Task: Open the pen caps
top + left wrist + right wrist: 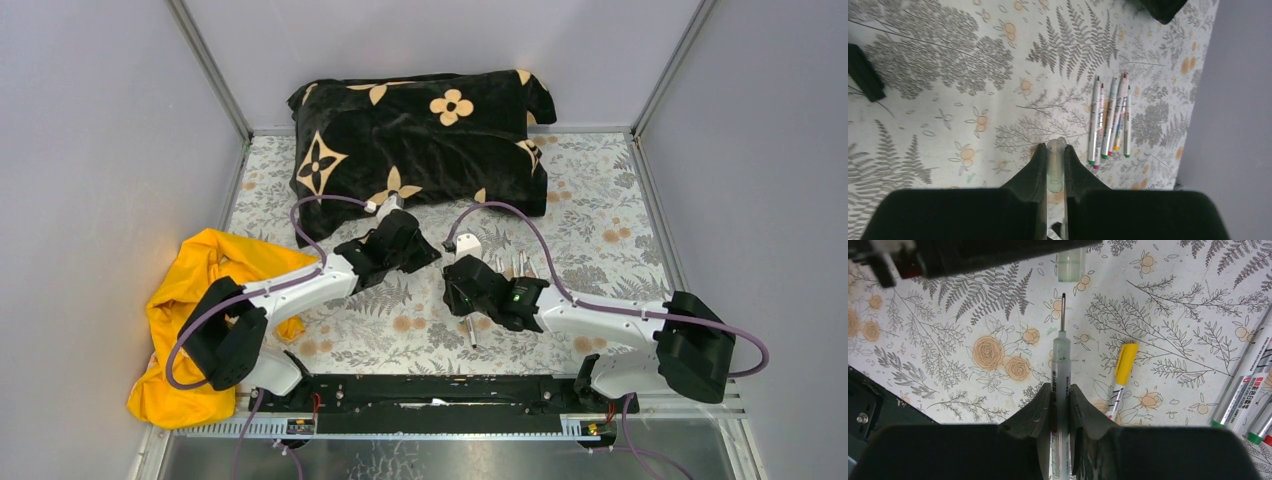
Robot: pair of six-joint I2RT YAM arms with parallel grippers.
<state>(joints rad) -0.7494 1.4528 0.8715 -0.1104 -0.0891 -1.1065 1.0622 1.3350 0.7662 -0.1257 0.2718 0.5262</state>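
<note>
the pen barrel (1061, 355) is hidden low down inside the right pincer (1061, 390), and loose pens (1245, 382) run off the edge.

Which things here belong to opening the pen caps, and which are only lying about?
Job: left gripper, shut on a pale cap; right gripper, shut on the uncapped pen; yellow-capped pen; row of pens.
Lying about: black flowered cushion; yellow cloth.
</note>
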